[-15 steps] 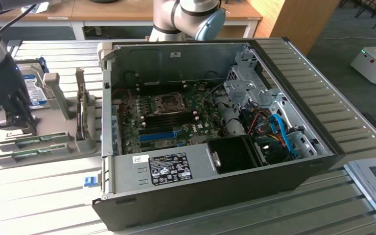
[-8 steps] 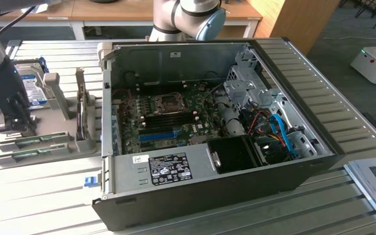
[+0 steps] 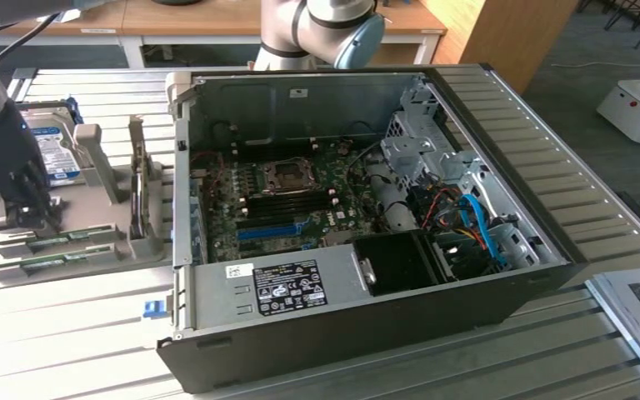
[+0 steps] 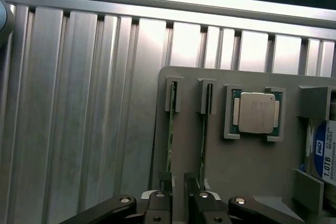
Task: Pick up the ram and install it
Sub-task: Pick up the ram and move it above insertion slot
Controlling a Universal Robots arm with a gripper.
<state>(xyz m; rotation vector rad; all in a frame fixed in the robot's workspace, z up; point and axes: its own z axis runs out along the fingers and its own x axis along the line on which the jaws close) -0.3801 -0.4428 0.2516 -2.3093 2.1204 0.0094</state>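
Two green ram sticks (image 3: 62,242) (image 3: 53,261) lie on edge in slots of a grey holder (image 3: 120,250) on the exterior view's left, outside the computer case. In the wrist view the two ram sticks (image 4: 170,145) (image 4: 202,145) run side by side. My gripper (image 3: 14,218) hangs low over the holder at one end of the sticks. Its black fingers (image 4: 157,200) stand apart, so the gripper (image 4: 178,195) is open, with bare holder showing in the gap. One fingertip sits over each stick's end. Nothing is held.
The open computer case (image 3: 498,275) fills the middle, with the motherboard (image 3: 297,208) and its blue slots (image 3: 270,232) inside. The holder also carries a processor chip (image 4: 256,113) and a hard drive (image 4: 325,156) (image 3: 56,146). The slatted metal table (image 4: 79,103) surrounds it.
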